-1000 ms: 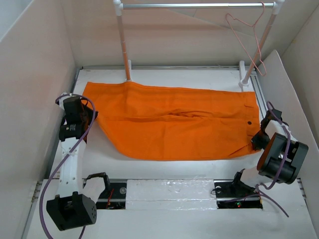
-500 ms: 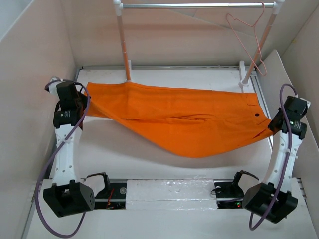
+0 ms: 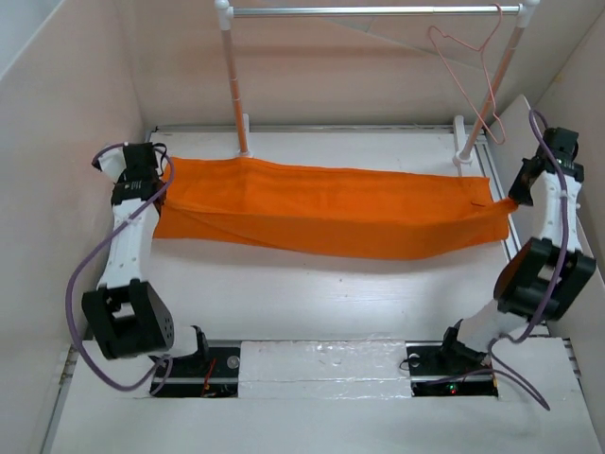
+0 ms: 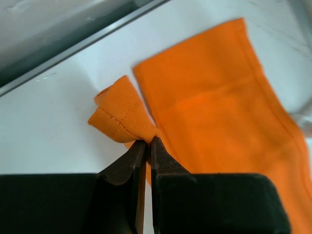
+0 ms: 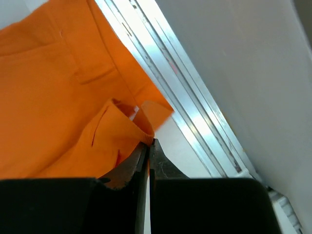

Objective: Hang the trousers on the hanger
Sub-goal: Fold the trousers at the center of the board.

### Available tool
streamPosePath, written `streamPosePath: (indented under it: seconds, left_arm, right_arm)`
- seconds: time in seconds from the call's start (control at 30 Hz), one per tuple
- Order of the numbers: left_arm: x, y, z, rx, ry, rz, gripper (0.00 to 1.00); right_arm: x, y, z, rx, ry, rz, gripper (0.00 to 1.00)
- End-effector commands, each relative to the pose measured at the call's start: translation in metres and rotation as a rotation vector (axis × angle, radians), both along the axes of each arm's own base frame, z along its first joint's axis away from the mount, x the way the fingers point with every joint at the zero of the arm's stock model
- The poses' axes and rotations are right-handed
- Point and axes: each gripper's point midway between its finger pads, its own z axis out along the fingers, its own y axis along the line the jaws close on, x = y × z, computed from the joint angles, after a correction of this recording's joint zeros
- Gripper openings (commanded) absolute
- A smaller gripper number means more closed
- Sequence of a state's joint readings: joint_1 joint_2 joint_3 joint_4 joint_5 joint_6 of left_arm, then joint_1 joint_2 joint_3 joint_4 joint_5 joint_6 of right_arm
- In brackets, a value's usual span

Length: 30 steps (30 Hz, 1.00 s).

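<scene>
The orange trousers' back half lies on the table while my two grippers hold the front half up, folding it over. My left gripper [image 3: 163, 180] is shut on the trousers' left end; the pinched hem [image 4: 124, 117] shows in the left wrist view, at my left gripper [image 4: 147, 142]. My right gripper [image 3: 515, 200] is shut on the waistband end; in the right wrist view my right gripper [image 5: 148, 142] pinches a fold of the trousers [image 5: 58, 97]. The pale pink wire hanger [image 3: 473, 80] hangs by its hook from the silver rail [image 3: 369, 10] at the back right, above and behind the right gripper.
The rail rests on two pinkish posts [image 3: 233, 85], one at the back left and one at the back right [image 3: 492, 95]. Beige walls [image 3: 57, 142] close in the white table [image 3: 321, 293] on three sides. A metal track [image 5: 170, 83] runs along the right edge.
The right gripper has lifted its end of the trousers and both grippers have moved toward the back, pulling the cloth taut; the sagging lower edge has risen off the table and the trousers now form a narrower band.
</scene>
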<state>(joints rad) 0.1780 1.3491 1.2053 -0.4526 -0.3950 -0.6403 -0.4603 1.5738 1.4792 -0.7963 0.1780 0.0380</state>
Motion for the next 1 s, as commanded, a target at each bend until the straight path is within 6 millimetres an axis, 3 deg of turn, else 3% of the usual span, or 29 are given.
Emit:
streamPosePath:
  seconds: [0.0, 0.1, 0.17, 0.3, 0.33, 0.37, 0.4, 0.43, 0.47, 0.5, 0.53, 0.6, 0.63, 0.67, 0.7, 0.8, 0.83, 0.87, 0.9, 0.97]
  left_arm:
    - [-0.001, 0.032, 0.037, 0.130, -0.006, 0.128, 0.00]
    - [0.010, 0.036, 0.057, 0.164, -0.016, 0.110, 0.00]
    - [0.030, 0.040, 0.064, 0.166, -0.031, 0.105, 0.00]
    - [0.086, 0.039, 0.041, 0.133, 0.033, 0.066, 0.00]
    - [0.111, 0.044, 0.025, 0.135, 0.064, 0.064, 0.00]
    - [0.127, 0.034, 0.020, 0.143, 0.073, 0.044, 0.00]
    - [0.140, 0.038, 0.015, 0.153, 0.078, 0.051, 0.00]
    - [0.169, 0.034, 0.002, 0.151, 0.095, 0.012, 0.00]
    - [0.179, 0.032, -0.006, 0.133, 0.110, 0.000, 0.00]
    - [0.192, 0.026, -0.017, 0.099, 0.118, -0.032, 0.03]
    - [0.209, 0.022, -0.033, 0.073, 0.152, -0.070, 0.28]
    - [0.212, 0.023, -0.040, 0.050, 0.176, -0.090, 0.57]
    - [0.207, 0.025, -0.042, 0.041, 0.166, -0.101, 0.86]
    - [0.204, 0.021, -0.042, 0.035, 0.165, -0.127, 0.96]
    - [0.193, 0.032, -0.036, 0.061, 0.174, -0.086, 0.99]
    - [0.162, 0.037, -0.014, 0.095, 0.161, -0.066, 0.99]
    - [0.146, 0.033, -0.010, 0.094, 0.138, -0.072, 0.96]
    - [0.134, 0.027, -0.015, 0.036, 0.098, -0.103, 0.91]
    - [0.134, 0.026, -0.015, 0.032, 0.094, -0.100, 0.91]
    - [0.116, 0.028, -0.033, -0.038, 0.065, -0.117, 0.81]
  right_arm:
    - [0.056, -0.015, 0.024, -0.057, -0.124, 0.042, 0.00]
    - [0.094, -0.024, 0.012, -0.034, -0.156, 0.067, 0.00]
    - [0.120, -0.029, 0.002, -0.025, -0.162, 0.083, 0.00]
    - [0.158, -0.040, -0.014, 0.002, -0.163, 0.106, 0.00]
    - [0.166, -0.042, -0.015, 0.005, -0.173, 0.107, 0.00]
    - [0.175, -0.044, -0.030, 0.019, -0.164, 0.108, 0.00]
    - [0.187, -0.047, -0.019, 0.010, -0.205, 0.118, 0.00]
    - [0.194, -0.048, -0.021, 0.022, -0.217, 0.119, 0.00]
    - [0.200, -0.048, -0.023, 0.031, -0.227, 0.124, 0.00]
    - [0.213, -0.045, -0.028, 0.040, -0.238, 0.138, 0.04]
    - [0.217, -0.046, -0.030, 0.041, -0.245, 0.139, 0.40]
    - [0.225, -0.039, -0.035, 0.079, -0.250, 0.183, 0.67]
    - [0.223, -0.037, -0.035, 0.082, -0.240, 0.195, 0.76]
    - [0.221, -0.034, -0.038, 0.090, -0.231, 0.207, 0.78]
    - [0.222, -0.033, -0.034, 0.086, -0.247, 0.224, 0.78]
    - [0.205, -0.027, -0.023, 0.058, -0.264, 0.233, 0.78]
    - [0.196, -0.023, 0.004, 0.033, -0.309, 0.237, 0.78]
    - [0.177, -0.015, -0.017, 0.048, -0.280, 0.234, 0.78]
    - [0.177, -0.014, -0.017, 0.049, -0.280, 0.235, 0.78]
    - [0.150, -0.011, -0.020, 0.049, -0.257, 0.214, 0.71]
